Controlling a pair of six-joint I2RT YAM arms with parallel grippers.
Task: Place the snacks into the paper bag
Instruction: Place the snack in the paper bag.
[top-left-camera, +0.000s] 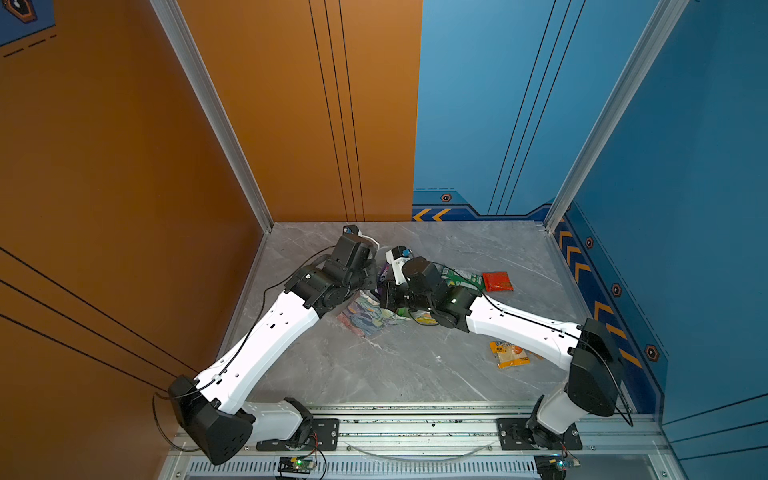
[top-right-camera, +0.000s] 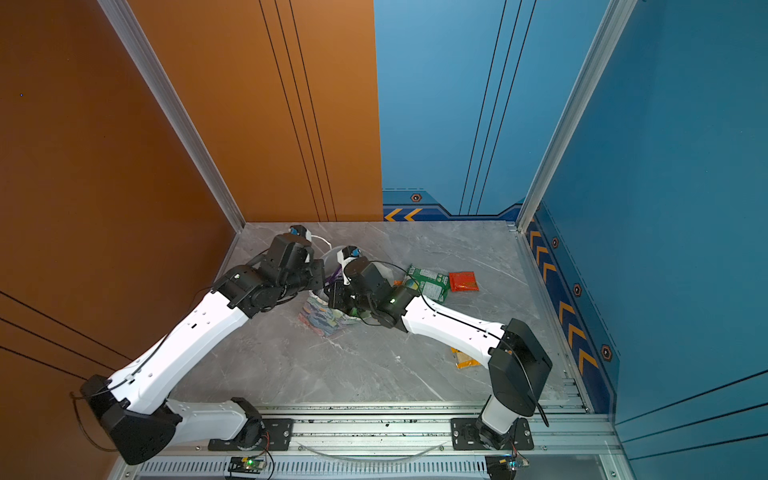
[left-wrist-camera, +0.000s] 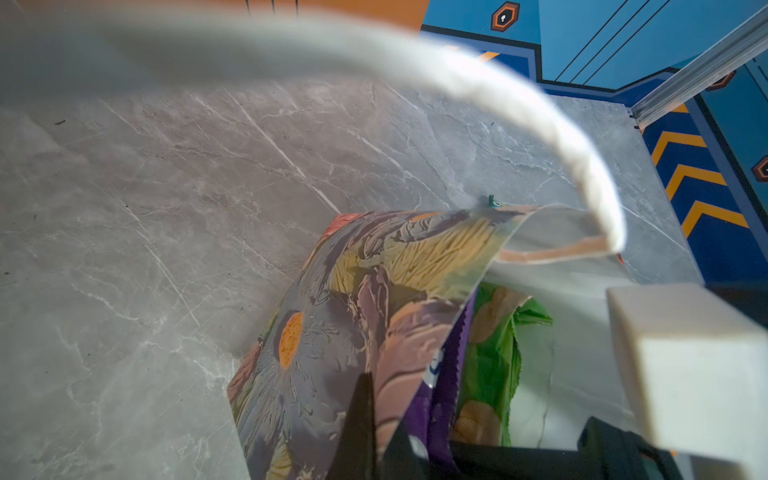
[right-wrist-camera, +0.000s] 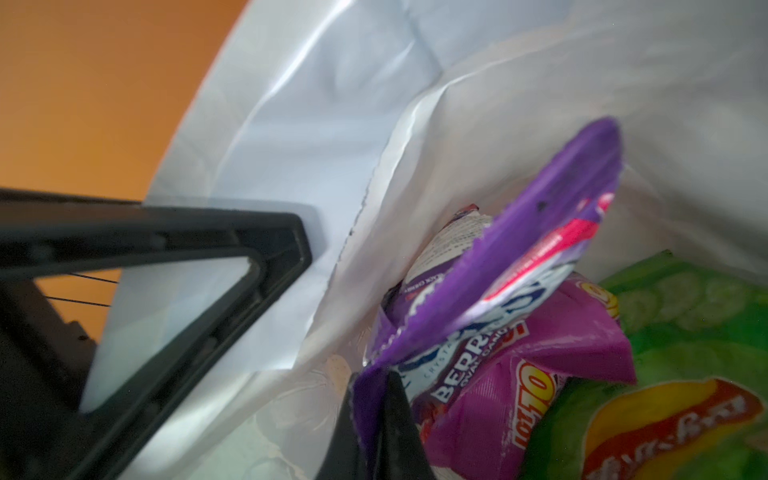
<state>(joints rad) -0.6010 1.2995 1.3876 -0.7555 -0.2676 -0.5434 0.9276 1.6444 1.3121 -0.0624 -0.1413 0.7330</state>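
Right hand (right-wrist-camera: 370, 403) pinches purple packet (right-wrist-camera: 552, 195) inside crowded paper bag (right-wrist-camera: 291, 124); left hand (left-wrist-camera: 376, 419) pinches its rim.

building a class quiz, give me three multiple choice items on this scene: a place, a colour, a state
1. The small red packet lies: A on the metal rail B on the table by the green-white packet C atop the left arm
2. What colour is the snack packet in the right pincer? A yellow B orange C purple
3. The left pincer is: A shut on the paper bag wall B wide open C out of view
B, both top views show it there; C, purple foil between the fingers; A, floral wall pinched.
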